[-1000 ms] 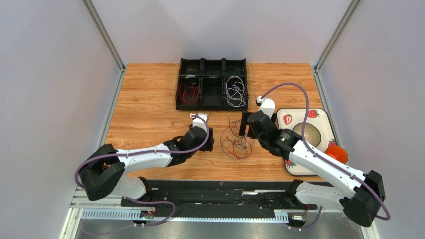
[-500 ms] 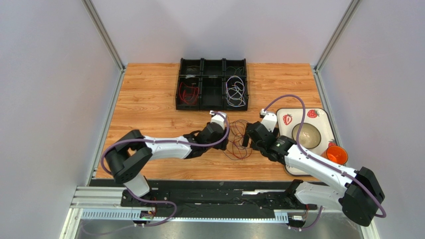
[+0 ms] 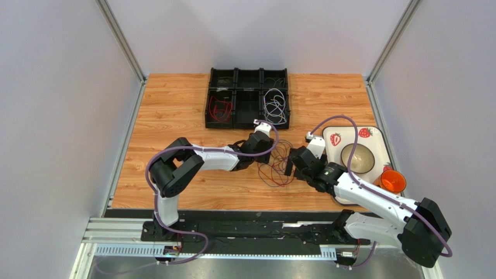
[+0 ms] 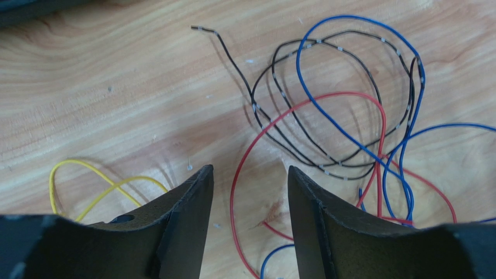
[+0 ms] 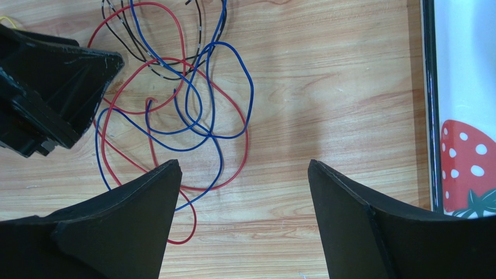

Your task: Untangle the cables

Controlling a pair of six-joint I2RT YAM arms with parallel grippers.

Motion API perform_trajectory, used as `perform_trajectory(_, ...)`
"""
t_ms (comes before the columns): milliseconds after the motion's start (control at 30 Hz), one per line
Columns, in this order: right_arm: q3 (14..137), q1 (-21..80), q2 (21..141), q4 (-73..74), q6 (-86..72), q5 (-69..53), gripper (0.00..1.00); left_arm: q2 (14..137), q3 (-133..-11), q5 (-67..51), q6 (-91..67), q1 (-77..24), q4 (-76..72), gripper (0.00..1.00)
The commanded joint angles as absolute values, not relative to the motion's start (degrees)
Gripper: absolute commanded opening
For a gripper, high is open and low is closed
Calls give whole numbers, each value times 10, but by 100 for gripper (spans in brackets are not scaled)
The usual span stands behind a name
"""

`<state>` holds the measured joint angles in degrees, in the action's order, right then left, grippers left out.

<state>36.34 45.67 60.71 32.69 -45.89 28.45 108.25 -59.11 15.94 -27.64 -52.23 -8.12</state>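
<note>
**Left side had the better line**

The cables (image 3: 276, 167) lay tangled on the table (image 3: 174, 116) between the two arms. The left gripper (image 4: 247, 174), jaws apart and holding nothing, hovered at the tangle's left edge, with a red wire (image 4: 233, 192) running lengthwise through its gap. The right gripper (image 5: 244, 168), spread wide, framed mostly bare wood, the tangle off to its left. The left one looked better placed to pinch.
</note>
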Motion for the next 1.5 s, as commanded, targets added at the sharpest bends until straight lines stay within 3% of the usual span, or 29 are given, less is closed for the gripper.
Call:
perform_trajectory(0, 355, 454, 604, 309, -477, 287, 84, 1103, -621, 158, -260, -522, -71, 58)
perform_trajectory(33, 354, 454, 607, 309, -480, 287, 84, 1113, -626, 156, -261, -521, -69, 57)
perform_trajectory(133, 354, 454, 616, 308, -487, 284, 84, 1122, -629, 145, -268, -519, -69, 40)
perform_trajectory(167, 355, 454, 619, 306, -490, 285, 84, 1123, -628, 144, -269, -519, -69, 24)
perform_trajectory(267, 358, 455, 633, 301, -497, 283, 84, 1118, -618, 145, -275, -519, -73, 5)
perform_trajectory(300, 359, 454, 638, 301, -499, 284, 84, 1116, -614, 146, -277, -519, -76, 4)
perform_trajectory(467, 364, 448, 687, 296, -527, 283, 81, 1106, -599, 149, -281, -519, -79, 0)
perform_trajectory(700, 391, 443, 743, 268, -517, 268, 67, 1105, -597, 147, -281, -519, -80, 0)
perform_trajectory(1033, 434, 436, 777, 262, -484, 308, 64, 1106, -597, 147, -280, -520, -80, 0)
perform_trajectory(1167, 453, 431, 801, 251, -467, 330, 48, 1106, -596, 149, -281, -519, -81, 0)
perform_trajectory(1267, 467, 426, 816, 250, -447, 340, 16, 1107, -597, 149, -280, -519, -80, 0)
perform_trajectory(1300, 473, 425, 818, 254, -445, 342, 0, 1108, -597, 150, -280, -519, -80, 0)
perform_trajectory(1467, 537, 425, 774, 313, -397, 378, 0, 1114, -603, 156, -281, -519, -74, 0)
